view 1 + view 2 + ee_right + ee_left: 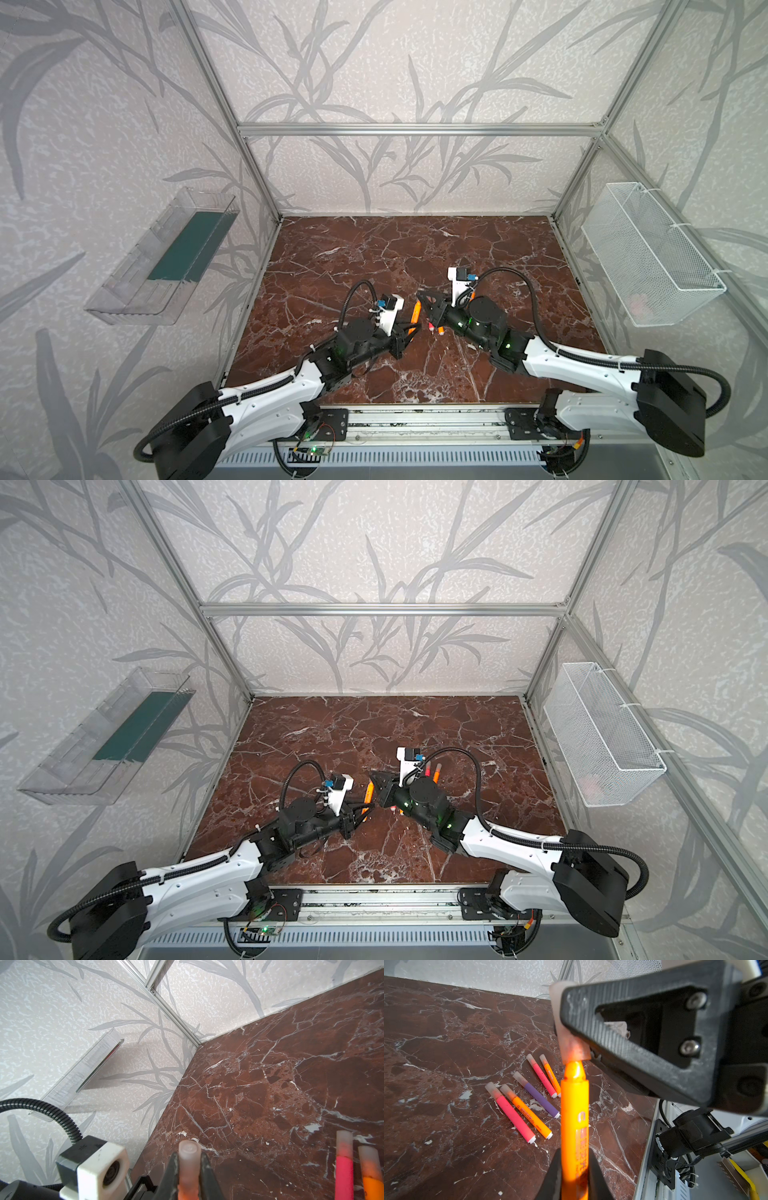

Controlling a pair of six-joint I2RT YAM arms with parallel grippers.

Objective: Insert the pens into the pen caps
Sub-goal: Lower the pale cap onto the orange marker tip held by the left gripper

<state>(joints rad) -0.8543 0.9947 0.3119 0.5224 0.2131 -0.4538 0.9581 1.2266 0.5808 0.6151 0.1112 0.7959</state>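
My left gripper [574,1153] is shut on an orange pen [574,1118], which also shows in both top views [415,311] [368,792]. The pen's pointed tip sits in the mouth of a translucent pen cap [572,1043]. My right gripper [189,1156] is shut on that cap [189,1153], whose lower part glows orange. The two grippers meet tip to tip above mid-table [409,330] [420,296]. Several capped pens lie on the marble: pink [512,1113], orange [529,1114], purple [539,1099], pink [543,1076] and orange [552,1078]. In the top views my right arm hides most of them.
A clear plastic tray [166,257] hangs on the left wall. On the right wall hangs a white mesh basket [648,253]. Aluminium frame posts stand at the table's corners, and a rail [415,424] runs along its front edge. The left wrist camera [99,1167] is close beside my right gripper.
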